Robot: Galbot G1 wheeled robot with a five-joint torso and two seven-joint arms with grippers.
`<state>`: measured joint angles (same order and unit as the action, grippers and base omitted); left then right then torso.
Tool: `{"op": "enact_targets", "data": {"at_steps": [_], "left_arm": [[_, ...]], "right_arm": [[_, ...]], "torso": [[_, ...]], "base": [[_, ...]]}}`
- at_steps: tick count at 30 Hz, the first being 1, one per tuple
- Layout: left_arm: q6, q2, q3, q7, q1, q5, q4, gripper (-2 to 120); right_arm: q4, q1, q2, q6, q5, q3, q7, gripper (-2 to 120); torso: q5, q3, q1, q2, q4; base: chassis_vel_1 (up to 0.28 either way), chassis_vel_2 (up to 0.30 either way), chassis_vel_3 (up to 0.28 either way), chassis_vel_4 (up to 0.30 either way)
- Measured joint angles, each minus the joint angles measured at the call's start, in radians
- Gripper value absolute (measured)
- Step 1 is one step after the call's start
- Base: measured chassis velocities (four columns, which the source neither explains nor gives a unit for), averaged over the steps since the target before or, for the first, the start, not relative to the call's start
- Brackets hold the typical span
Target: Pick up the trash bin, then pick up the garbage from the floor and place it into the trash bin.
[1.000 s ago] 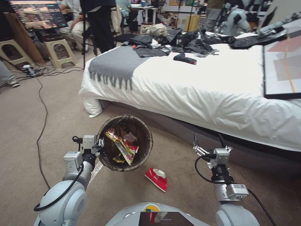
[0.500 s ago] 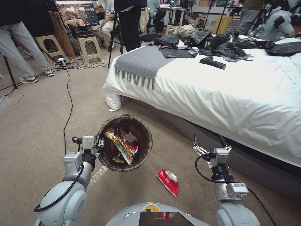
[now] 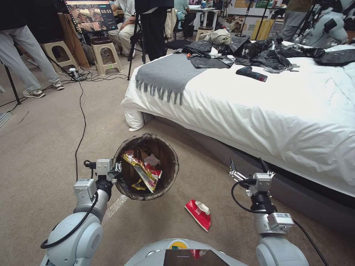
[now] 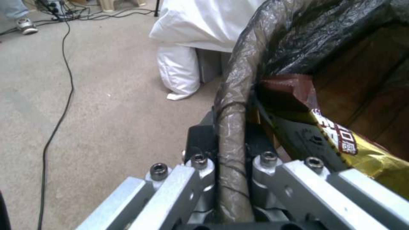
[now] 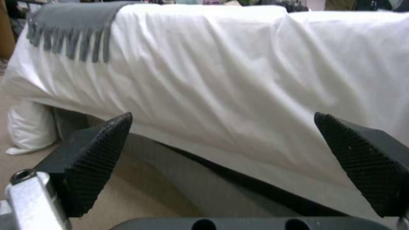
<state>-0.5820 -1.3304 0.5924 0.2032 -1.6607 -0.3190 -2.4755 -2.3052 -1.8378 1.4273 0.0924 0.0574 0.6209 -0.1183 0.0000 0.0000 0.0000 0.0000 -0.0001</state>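
Okay, my view has stopped swinging, left gripper point(image 3: 117, 170) clamped on the trash bin point(image 3: 168, 173) rim, right gripper point(image 3: 248, 166) spread, red-and-white packet point(image 3: 198, 214) now reachable on the carpet point(image 3: 37, 147).

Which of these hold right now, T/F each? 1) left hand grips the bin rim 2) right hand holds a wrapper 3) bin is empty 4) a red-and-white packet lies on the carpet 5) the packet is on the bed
1) The left hand is clamped on the rim of the trash bin. True.
2) The right hand holds a wrapper. False: it is open and holds nothing, facing the bed.
3) The bin is empty. False: a yellow snack wrapper and other litter lie inside.
4) A red-and-white packet lies on the carpet. True.
5) That packet is on the bed. False: it lies on the floor between the arms.
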Motion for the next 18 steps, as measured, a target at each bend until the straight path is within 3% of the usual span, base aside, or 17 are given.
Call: {"op": "enact_targets", "data": {"at_steps": [18], "left_arm": [[0.000,0.001,0.002,0.001,0.003,-0.002,0.001,5]], "right_arm": [[-0.002,0.004,0.006,-0.025,-0.022,-0.001,-0.018,100]], "torso": [[0.0000,0.000,0.000,0.000,0.0001]], "base": [[0.000,0.000,0.000,0.000]]}}
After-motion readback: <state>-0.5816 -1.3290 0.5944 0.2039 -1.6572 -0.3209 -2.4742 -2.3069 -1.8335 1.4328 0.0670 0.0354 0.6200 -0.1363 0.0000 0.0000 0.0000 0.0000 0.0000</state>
